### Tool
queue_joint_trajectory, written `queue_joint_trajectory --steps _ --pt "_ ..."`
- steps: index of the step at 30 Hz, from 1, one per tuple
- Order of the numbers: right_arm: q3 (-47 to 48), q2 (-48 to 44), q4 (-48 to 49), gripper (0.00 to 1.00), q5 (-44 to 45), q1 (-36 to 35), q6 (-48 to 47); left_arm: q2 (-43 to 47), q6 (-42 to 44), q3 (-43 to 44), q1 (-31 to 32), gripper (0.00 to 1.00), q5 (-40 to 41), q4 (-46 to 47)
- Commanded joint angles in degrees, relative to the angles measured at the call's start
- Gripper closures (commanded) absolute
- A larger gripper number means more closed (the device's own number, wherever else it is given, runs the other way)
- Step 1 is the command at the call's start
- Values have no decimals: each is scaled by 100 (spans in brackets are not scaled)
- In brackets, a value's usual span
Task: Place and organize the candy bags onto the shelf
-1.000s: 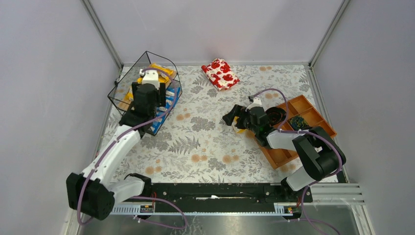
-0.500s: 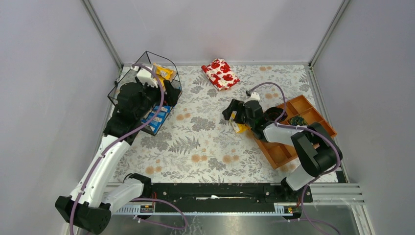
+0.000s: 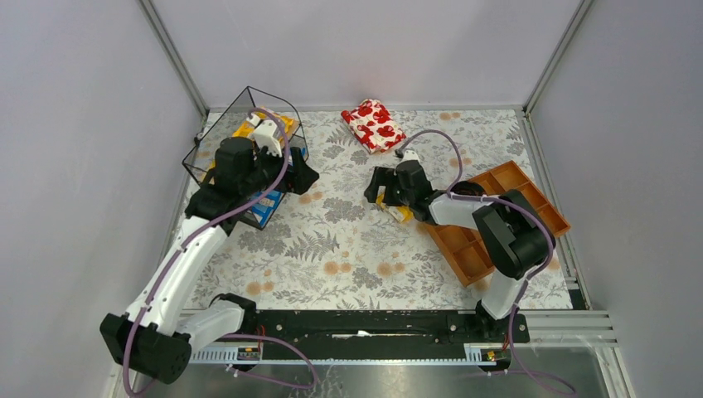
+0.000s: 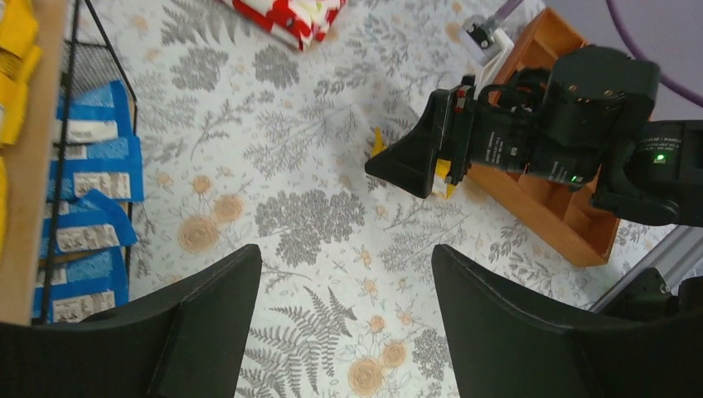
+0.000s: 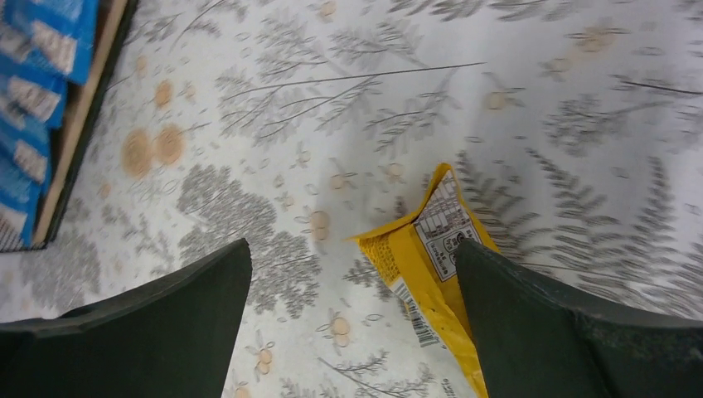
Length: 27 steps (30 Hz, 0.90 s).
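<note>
The shelf (image 3: 217, 148) is a black wire rack at the back left, with yellow candy bags (image 3: 249, 128) on its upper board and blue candy bags (image 3: 267, 205) in a row on the lower one. The left wrist view shows the same blue bags (image 4: 83, 207) and yellow bags (image 4: 12, 75). My left gripper (image 3: 305, 178) (image 4: 346, 253) hangs open and empty over bare table just right of the shelf. One yellow candy bag (image 5: 431, 249) (image 3: 401, 214) lies on the table. My right gripper (image 5: 355, 249) (image 3: 377, 189) is open low over it, its right finger at the bag's edge.
A red-and-white floral pouch (image 3: 374, 124) lies at the back centre. An orange-brown compartment tray (image 3: 497, 220) sits at the right, under my right arm. The shelf's lower board edge (image 5: 83, 124) shows at the left of the right wrist view.
My left gripper has drawn out of the shelf and swung right over the table, empty. My right gripper has shifted left and down over the yellow bag.
</note>
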<state>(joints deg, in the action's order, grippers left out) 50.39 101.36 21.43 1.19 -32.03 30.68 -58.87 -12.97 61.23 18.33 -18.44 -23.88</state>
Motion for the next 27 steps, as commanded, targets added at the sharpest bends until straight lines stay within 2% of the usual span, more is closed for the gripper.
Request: queue_joint_trajectory --steps 1,8,11,13,16,19,21,24,27 --pt "249 314 384 0 -1548 -143 -386 -241 -206 245 4 21 -257 -208" --pt "150 439 1415 0 -3601 -300 -501 -661 -1213 -179 4 24 -212 84" --pt "-193 163 2012 0 -3732 -290 -432 -749 -1956 -663 4 27 -565 730" --pt "-494 -164 2233 0 -3380 -287 -507 -812 -2482 -1032 4 28 -906 1346" --pt "-1060 -790 2311 0 -2401 -287 -669 -1047 -3215 -1461 68 33 -1288 2184" --pt "-1437 -1310 2060 0 -1018 -243 -644 -1286 -3671 -1654 359 34 -1114 2437" --pt "-1618 -1503 1981 0 -418 -113 -418 -1380 -3930 -1851 662 34 -861 2744" --pt "-1757 -1496 2023 0 -305 168 50 -1524 -4468 -2295 1003 37 -504 3564" --pt "-1680 -1202 2123 1 -808 386 448 -1844 -4854 -2565 1056 44 -325 4045"
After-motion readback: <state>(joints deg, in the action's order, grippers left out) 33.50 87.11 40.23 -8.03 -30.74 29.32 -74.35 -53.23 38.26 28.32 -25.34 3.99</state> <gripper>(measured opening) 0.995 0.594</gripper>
